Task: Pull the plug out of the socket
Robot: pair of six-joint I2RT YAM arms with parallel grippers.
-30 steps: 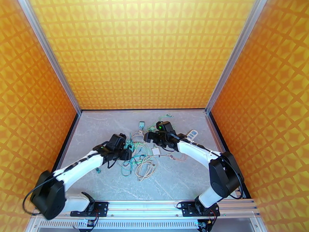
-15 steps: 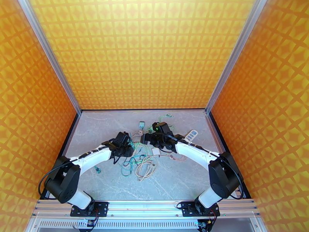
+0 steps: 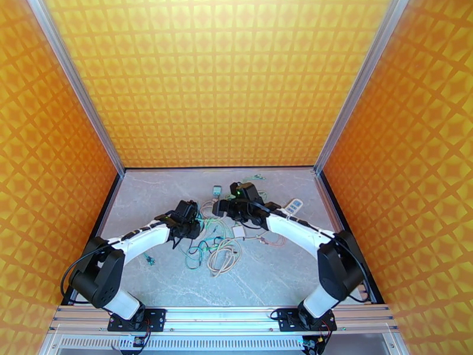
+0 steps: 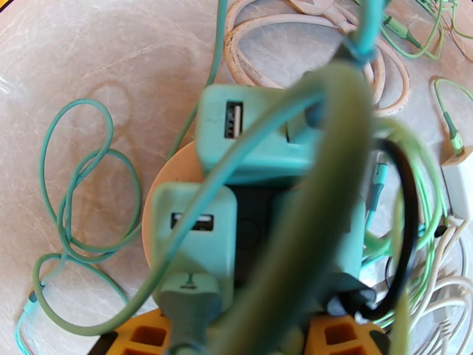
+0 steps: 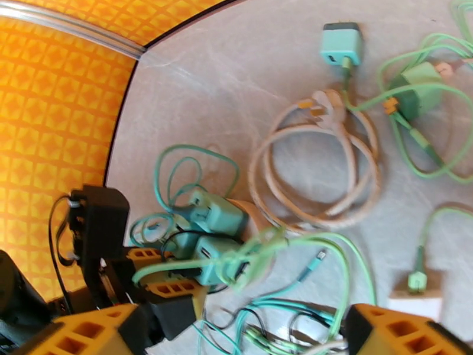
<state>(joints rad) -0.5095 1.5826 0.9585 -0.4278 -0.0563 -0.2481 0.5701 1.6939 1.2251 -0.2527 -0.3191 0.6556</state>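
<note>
Your left gripper (image 4: 239, 337) flanks the round socket (image 4: 155, 193) near the middle of the table (image 3: 148, 196), its yellow fingers (image 4: 141, 335) on either side of the teal plugs (image 4: 254, 143) seated in it. Whether they have clamped cannot be told. Your right gripper (image 5: 251, 332) hangs just beyond, jaws apart, over loose cables (image 5: 307, 173). Pin the socket down firmly with the left first. Then bring the right square onto one plug's body, not its cable, and draw straight out. A slanted tug would likely drag socket and tangle along.
</note>
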